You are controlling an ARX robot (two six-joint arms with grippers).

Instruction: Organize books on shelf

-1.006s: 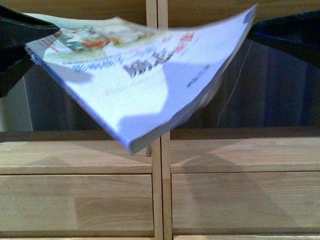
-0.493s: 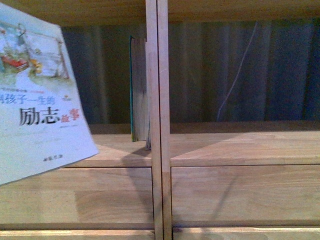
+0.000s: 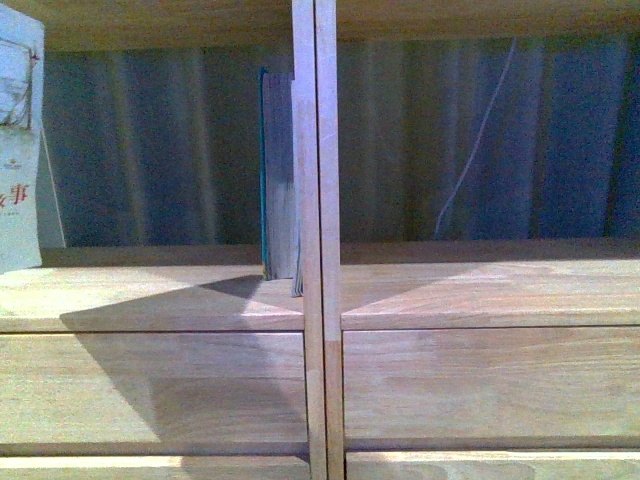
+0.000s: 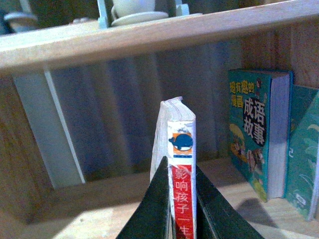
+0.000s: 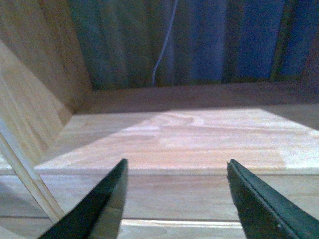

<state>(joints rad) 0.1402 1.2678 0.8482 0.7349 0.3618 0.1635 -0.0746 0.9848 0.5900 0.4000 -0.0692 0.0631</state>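
While left fingers (image 4: 158,204) pinch one book (image 4: 182,149) near two teal books (image 4: 254,132), right fingers (image 5: 102,204) stand spread.

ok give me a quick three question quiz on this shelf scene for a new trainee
1. True or false: the right claw grips a book.
2. What grips the book with the red spine? A. the left claw B. the right claw C. nothing, it stands free
3. Fill in: in the front view, the standing books on the shelf sit to the ____ of the middle post.

Key: 1 false, it is open and empty. 2 A. 3 left.
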